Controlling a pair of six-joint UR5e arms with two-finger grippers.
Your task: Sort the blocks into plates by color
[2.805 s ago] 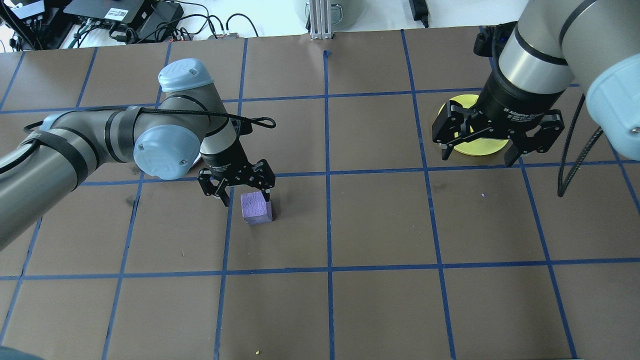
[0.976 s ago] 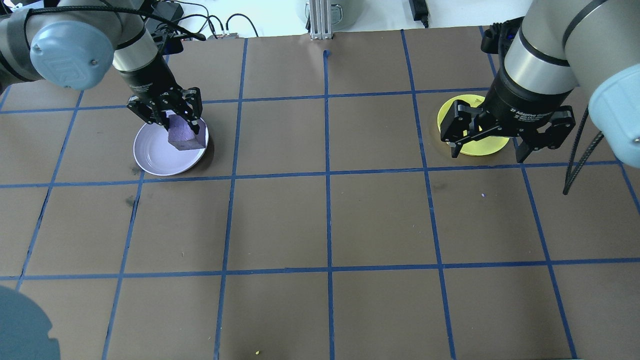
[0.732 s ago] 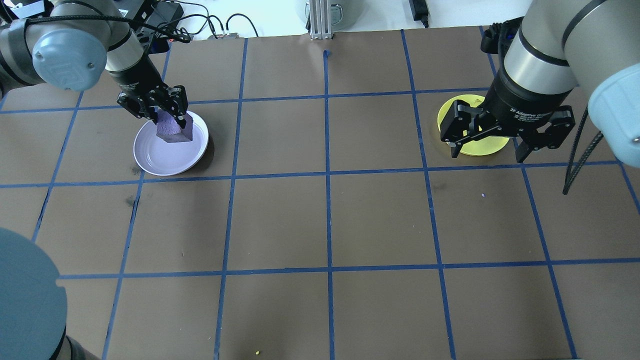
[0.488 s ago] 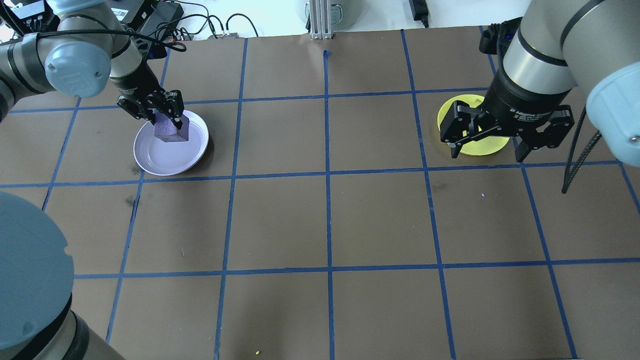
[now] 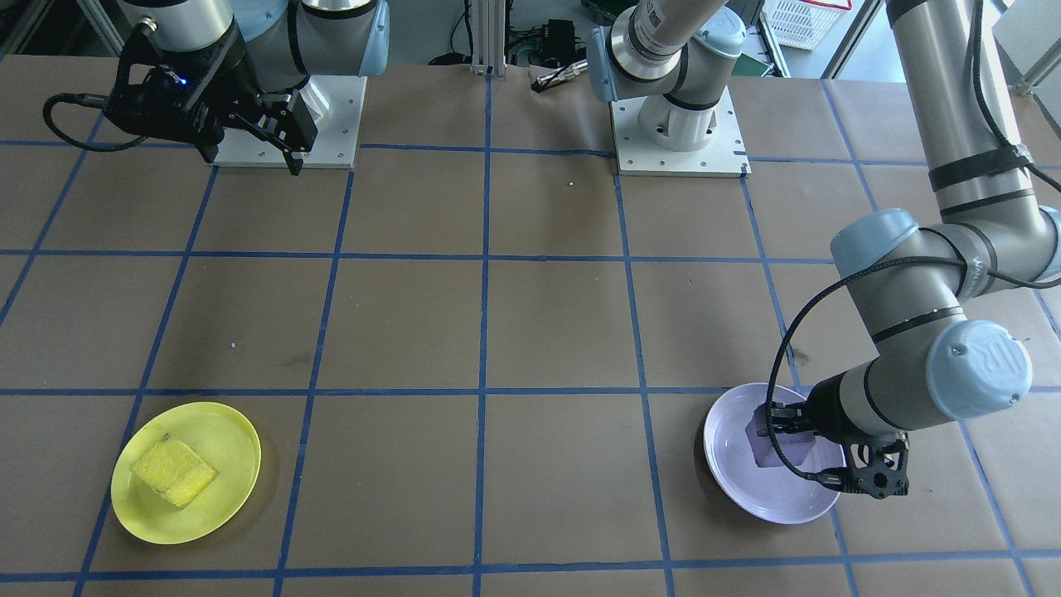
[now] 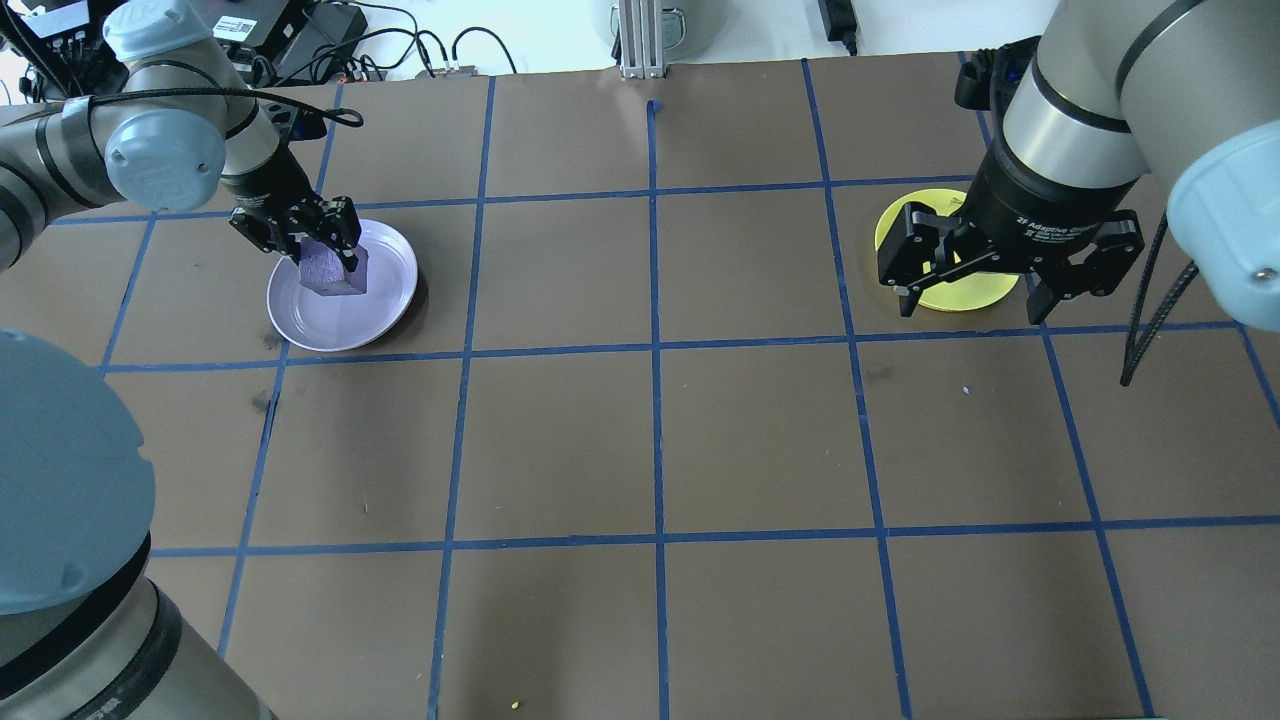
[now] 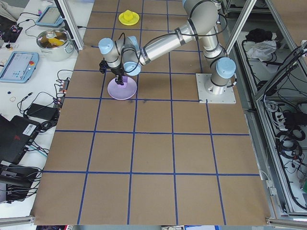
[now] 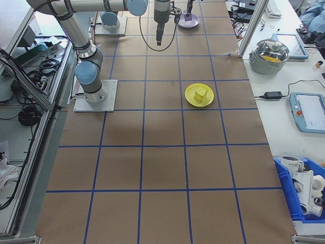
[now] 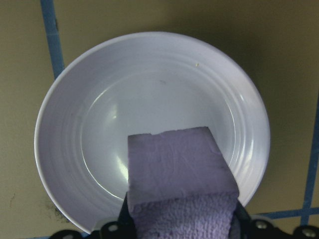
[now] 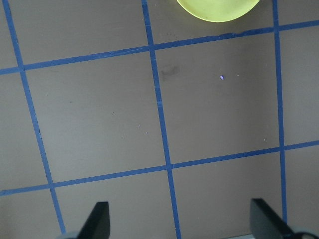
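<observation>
The front-facing view shows the yellow block (image 5: 175, 472) lying in the yellow plate (image 5: 228, 489), while in the overhead view the right arm covers much of this plate (image 6: 950, 293) and the block cannot be seen there. The right side view also shows this block (image 8: 200, 95) inside the plate (image 8: 192, 99), a little off its middle. The left wrist view gives the closest look at the purple block (image 9: 180, 184): it is a light purple cube with a rough, foam-like surface and a small notch on its top edge, and it hangs over the near part of the lavender plate (image 9: 89, 104), which is round, shallow, glossy and has faint rings. The left end effector (image 6: 300, 243) pinches the purple block (image 6: 333, 269) between its fingers, above the lavender plate (image 6: 385, 305); whether the block touches the plate I cannot tell. The right end effector (image 6: 1010, 282) is spread wide and holds nothing; it is high above the desk (image 6: 650, 450), near the yellow plate. In the right wrist view only the edge of the yellow plate (image 10: 219, 11) appears at the top, with the two fingertips (image 10: 97, 219) far apart at the bottom.
</observation>
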